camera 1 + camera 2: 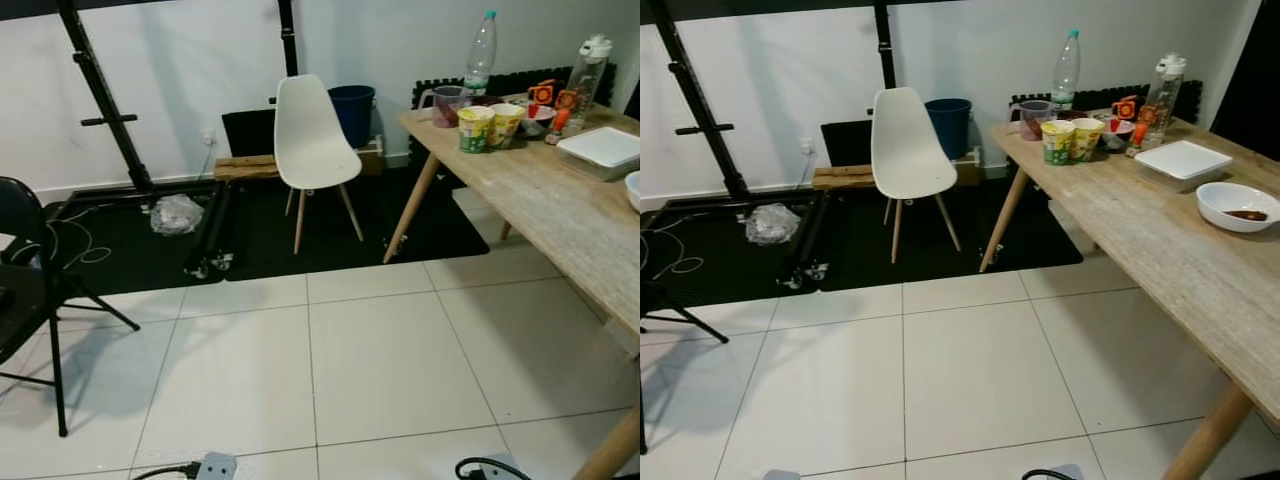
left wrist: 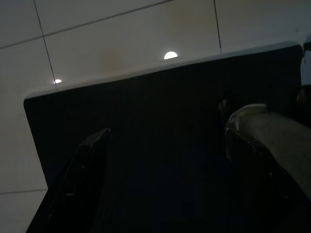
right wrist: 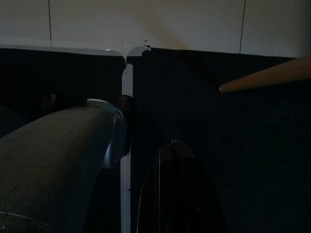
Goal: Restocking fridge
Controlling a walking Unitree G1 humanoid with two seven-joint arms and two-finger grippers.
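A long wooden table [image 1: 1160, 250] runs down the right side. At its far end stand a clear water bottle with a green cap [image 1: 480, 55], two yellow-green cups [image 1: 476, 128], a tinted jug [image 1: 447, 105] and a tall clear bottle with a white lid [image 1: 586, 80]. Nearer lie a white lidded container [image 1: 1182, 160] and a white bowl [image 1: 1238, 205]. My left gripper [image 2: 167, 141] hangs open over a dark mat with nothing between its fingers. My right gripper [image 3: 172, 155] hangs low over dark matting beside a wooden table leg [image 3: 267, 77].
A white chair [image 1: 312, 140] stands on a black mat [image 1: 300, 240] by the table's far corner, with a blue bin [image 1: 352, 112] behind it. A black folding chair [image 1: 30, 290] is at the left. A black stand frame [image 1: 105, 100] and plastic bag [image 1: 177, 213] sit on the floor.
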